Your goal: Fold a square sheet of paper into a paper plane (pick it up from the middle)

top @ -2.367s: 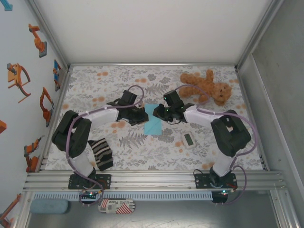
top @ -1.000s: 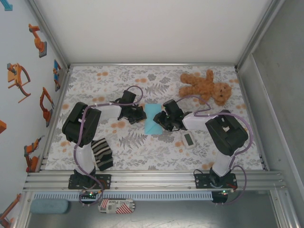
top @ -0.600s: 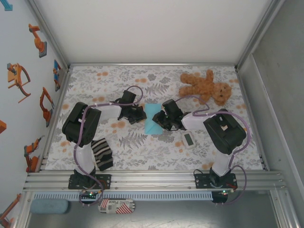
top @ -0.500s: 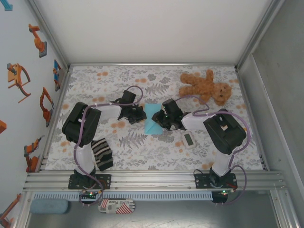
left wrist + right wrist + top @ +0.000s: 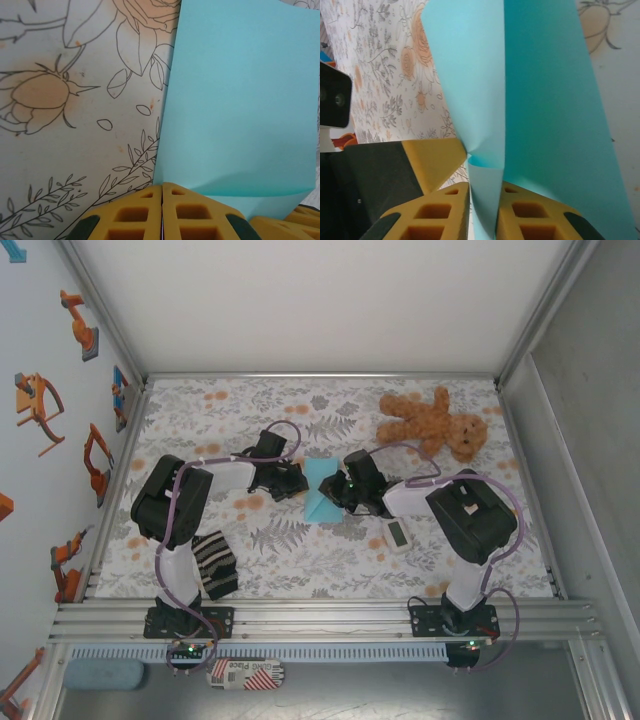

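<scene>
**Right jaws closing on the square sheet of paper [image 5: 545, 100], left jaws shut**

Right jaws stand narrow on a raised fold of it. Left jaws press together at its left edge; whether they nip it, cannot tell. The sheet lies in the middle of the tabletop [image 5: 250, 410]

My left arm [image 5: 165, 510] rises from its base at the near edge, elbow out to the left, forearm reaching right toward the middle. My right arm [image 5: 470, 520] mirrors it, elbow out to the right, forearm reaching left. Both wrists sit low, and the two end effectors face each other close together. My left end effector [image 5: 162, 186] has its yellow fingers pressed flat together, tips at the edge of the sheet of paper [image 5: 545, 100]; I cannot tell whether it pinches it. My right end effector [image 5: 485, 187] is still closing on that sheet, a fold standing between its fingers.
</scene>
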Robot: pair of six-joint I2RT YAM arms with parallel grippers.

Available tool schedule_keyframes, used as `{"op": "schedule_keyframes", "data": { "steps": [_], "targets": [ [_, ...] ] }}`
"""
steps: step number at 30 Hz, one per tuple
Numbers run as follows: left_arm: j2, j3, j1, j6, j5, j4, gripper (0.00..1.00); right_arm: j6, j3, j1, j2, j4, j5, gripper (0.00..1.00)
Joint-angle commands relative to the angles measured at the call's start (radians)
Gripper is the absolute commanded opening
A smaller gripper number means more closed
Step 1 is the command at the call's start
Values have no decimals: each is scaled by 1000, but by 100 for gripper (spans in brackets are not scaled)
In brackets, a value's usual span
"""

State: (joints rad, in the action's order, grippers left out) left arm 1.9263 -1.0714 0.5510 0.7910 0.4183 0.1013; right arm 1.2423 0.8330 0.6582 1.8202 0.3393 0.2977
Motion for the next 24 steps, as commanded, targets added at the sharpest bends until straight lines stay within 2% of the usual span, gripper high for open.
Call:
{"op": "schedule_keyframes", "data": {
  "steps": [1,6,12,14,16,20,24],
  "targets": [
    [-21,-6,-1,10,-32,110,9,-10,-5,8,10,39,-11,14],
    [-73,-48,-2,6,-41,142,14,-29,-6,7,-3,33,-24,9],
    [-177,-12,-21,41,-88,142,30,-64,-6,7,-38,29,-41,7],
    [-226,30,-38,61,-84,116,38,-85,-6,7,-62,33,-46,6],
    [-286,81,-57,83,-62,76,51,-103,-11,8,-91,54,-48,5],
    [-423,164,-101,115,-18,-3,61,-131,-6,3,-158,98,-30,4],
    [-554,199,-117,117,3,-41,83,-133,16,-9,-215,157,22,4]
  ]
}}
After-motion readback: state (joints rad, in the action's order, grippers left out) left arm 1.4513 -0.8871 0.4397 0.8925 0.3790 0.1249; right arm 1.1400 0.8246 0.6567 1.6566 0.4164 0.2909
